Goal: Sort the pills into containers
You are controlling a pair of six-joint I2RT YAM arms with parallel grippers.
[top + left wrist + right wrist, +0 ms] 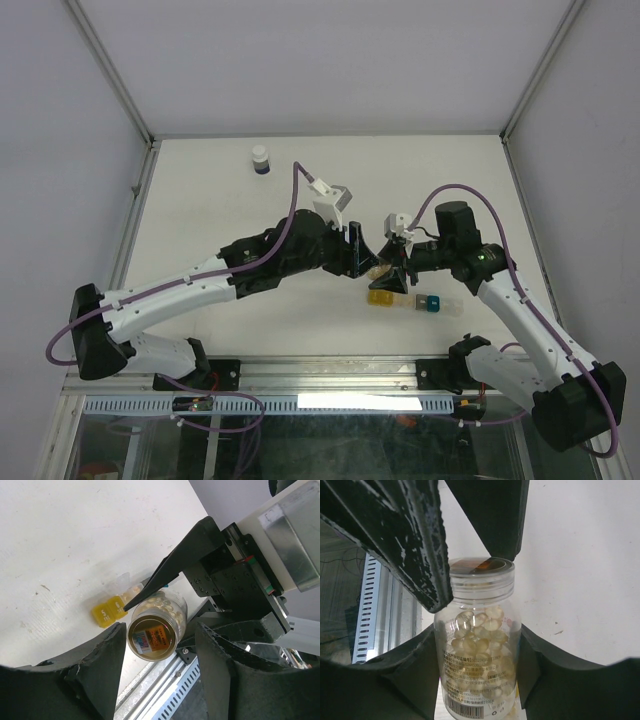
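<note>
A small clear vial with a clear screw cap holds many pale tan pills. My right gripper is shut on the vial's body and holds it above the table. My left gripper is open, and its fingers straddle the vial's capped end with gaps at the sides. Both grippers meet at the table's centre. The container strip lies just below them, yellow end left, teal to the right. Its yellow lids show beside the vial, and a clear compartment holds some pills.
A white-capped dark blue bottle stands near the back edge of the white table, left of centre. A metal rail runs along the near edge. Frame posts stand at the back corners.
</note>
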